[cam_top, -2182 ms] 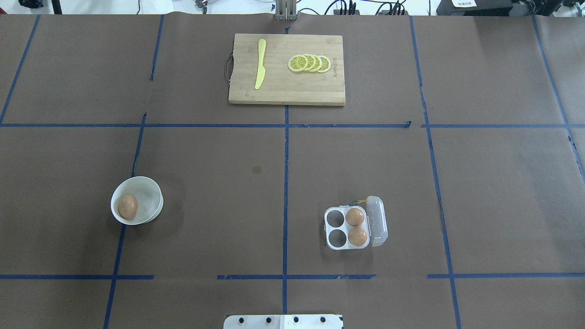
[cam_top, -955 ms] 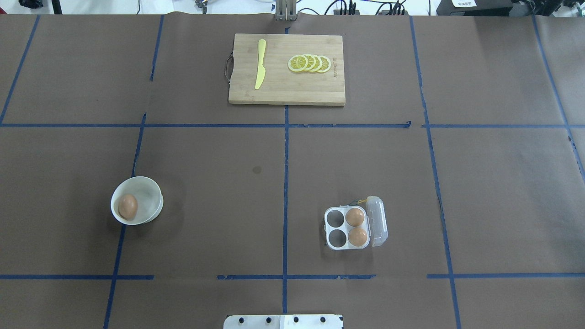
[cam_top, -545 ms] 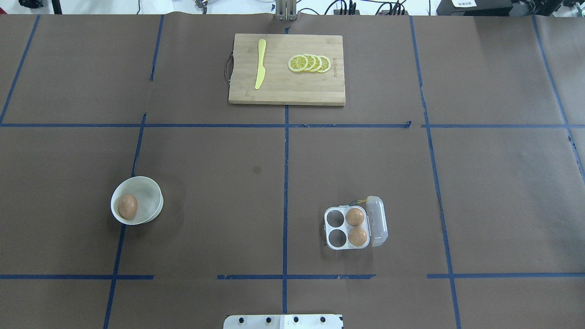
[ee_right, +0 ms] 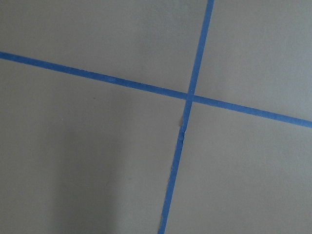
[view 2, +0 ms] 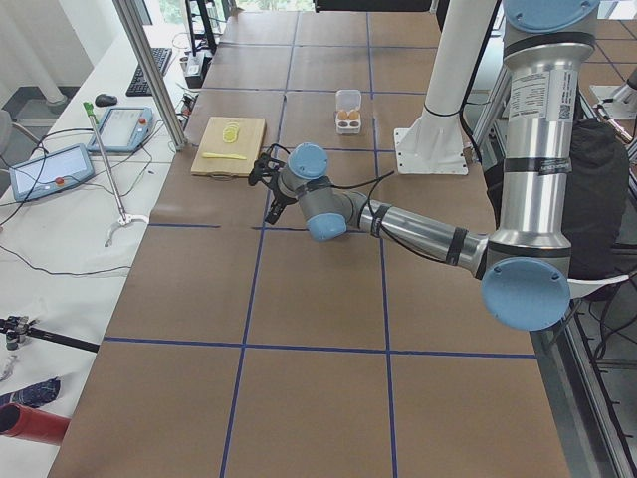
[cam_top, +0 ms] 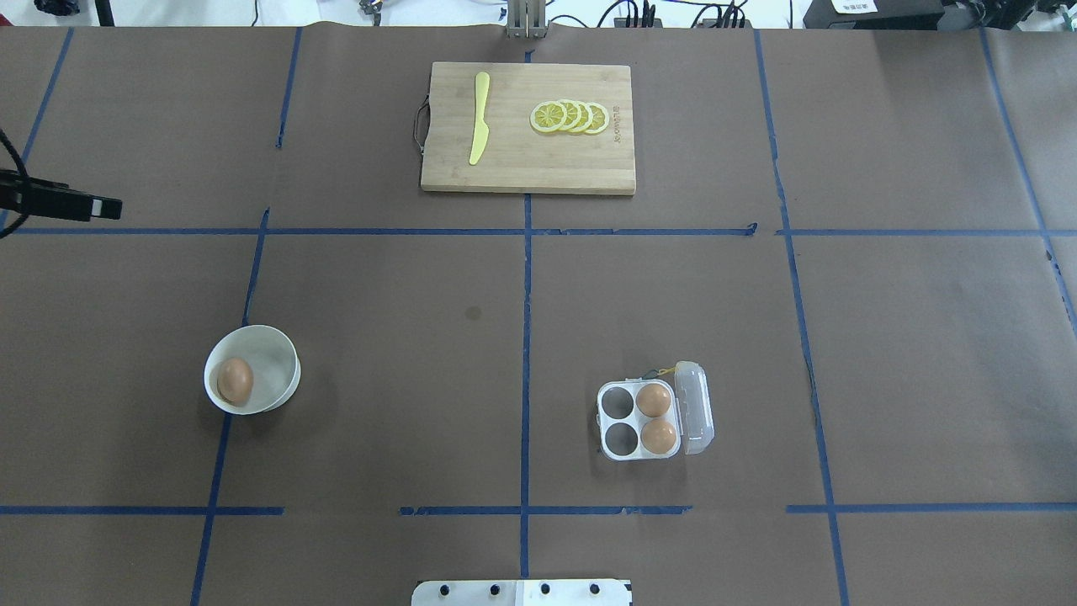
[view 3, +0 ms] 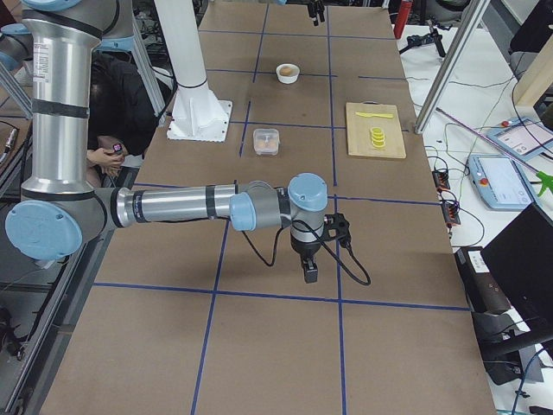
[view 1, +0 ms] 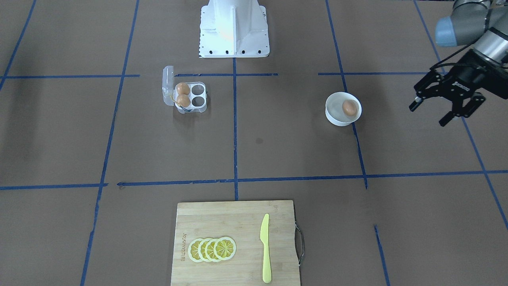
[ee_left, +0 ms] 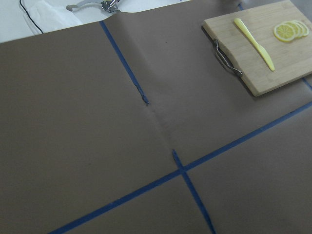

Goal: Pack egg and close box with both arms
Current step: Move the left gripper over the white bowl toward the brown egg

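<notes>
The brown paper surface (cam_top: 387, 353), gridded with blue tape, is matte and flat. My left pincer (view 1: 428, 115) has just come in over its outer edge, where a moment ago the overhead view showed no arm at all. Its black fingers are spread and empty. I read that as the start of the reach for the egg (view 1: 349, 107). The egg lies inboard of this pincer and nearer my base, smooth and orange-brown in a round, glossy white bowl (view 1: 335, 119). Farther inboard, past the centre line, sits the box (view 1: 197, 90). It is thin clear plastic with four round cups, two filled and two bare, its hinged lid (view 1: 168, 85) open on the side away from this pincer. My right pincer (view 3: 309, 273) hangs well apart beyond it; it is spread.
</notes>
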Action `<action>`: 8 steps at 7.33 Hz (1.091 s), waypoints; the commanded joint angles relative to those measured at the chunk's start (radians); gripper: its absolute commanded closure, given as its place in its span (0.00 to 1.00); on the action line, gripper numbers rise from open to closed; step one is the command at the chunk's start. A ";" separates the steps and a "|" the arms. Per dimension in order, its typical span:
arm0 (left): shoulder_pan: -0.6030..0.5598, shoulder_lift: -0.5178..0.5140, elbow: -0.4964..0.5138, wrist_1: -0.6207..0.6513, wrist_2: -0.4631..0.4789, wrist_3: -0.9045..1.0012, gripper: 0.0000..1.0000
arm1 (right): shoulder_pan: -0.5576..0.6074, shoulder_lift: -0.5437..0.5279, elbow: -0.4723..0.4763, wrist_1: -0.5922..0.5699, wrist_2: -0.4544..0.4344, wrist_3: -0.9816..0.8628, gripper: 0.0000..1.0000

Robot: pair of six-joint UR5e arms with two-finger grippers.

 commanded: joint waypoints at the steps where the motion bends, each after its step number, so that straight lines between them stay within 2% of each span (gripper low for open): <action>1: 0.232 0.008 -0.059 0.009 0.221 -0.346 0.23 | 0.000 -0.001 -0.001 0.000 0.000 0.000 0.00; 2: 0.313 0.006 -0.087 0.091 0.324 -0.402 0.24 | 0.000 -0.001 -0.003 0.000 0.000 0.000 0.00; 3: 0.372 0.005 -0.146 0.253 0.404 -0.421 0.23 | 0.000 -0.001 -0.001 0.000 0.000 0.000 0.00; 4: 0.386 0.002 -0.161 0.341 0.413 -0.423 0.23 | 0.000 -0.003 -0.001 0.000 0.000 0.001 0.00; 6: 0.436 0.003 -0.161 0.423 0.445 -0.443 0.24 | 0.000 -0.003 -0.001 0.000 0.000 0.000 0.00; 8: 0.473 0.000 -0.150 0.436 0.453 -0.450 0.24 | 0.000 -0.004 -0.001 0.000 0.000 0.000 0.00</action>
